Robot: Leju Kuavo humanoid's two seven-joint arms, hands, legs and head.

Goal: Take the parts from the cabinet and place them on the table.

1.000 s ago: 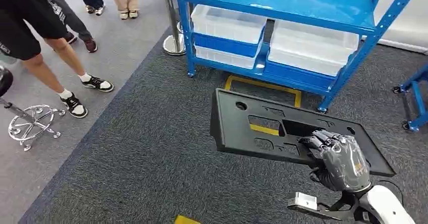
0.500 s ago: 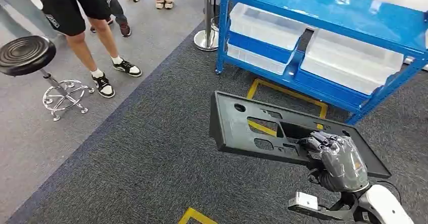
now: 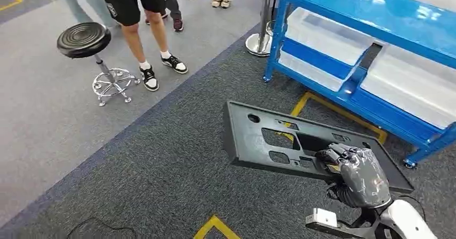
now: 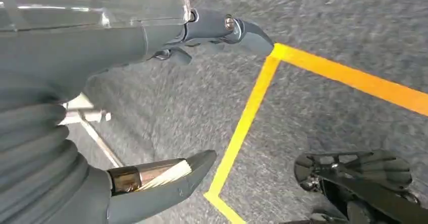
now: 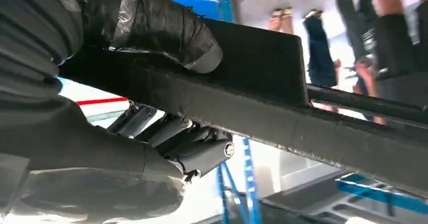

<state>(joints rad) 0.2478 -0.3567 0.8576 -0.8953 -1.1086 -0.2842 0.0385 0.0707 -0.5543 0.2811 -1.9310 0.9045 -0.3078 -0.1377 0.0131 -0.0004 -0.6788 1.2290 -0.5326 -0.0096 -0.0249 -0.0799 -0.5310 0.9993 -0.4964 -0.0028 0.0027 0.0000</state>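
Your right hand point(image 3: 359, 175) holds the flat black plastic panel point(image 3: 279, 136) by its edge, fingers point(image 5: 194, 151) clamped; your left hand point(image 4: 75, 98) fingers point(image 4: 237, 30) spread wide over grey carpet point(image 4: 328, 27).

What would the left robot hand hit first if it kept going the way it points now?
Probably the dark carpet with its yellow floor tape: the left robot hand hangs open, pointing down at them, with nothing between. Depth is unclear.

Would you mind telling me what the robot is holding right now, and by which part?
The right hand grips the black plastic panel by its near edge at the right end, thumb on one face, fingers on the other. The left hand holds nothing.
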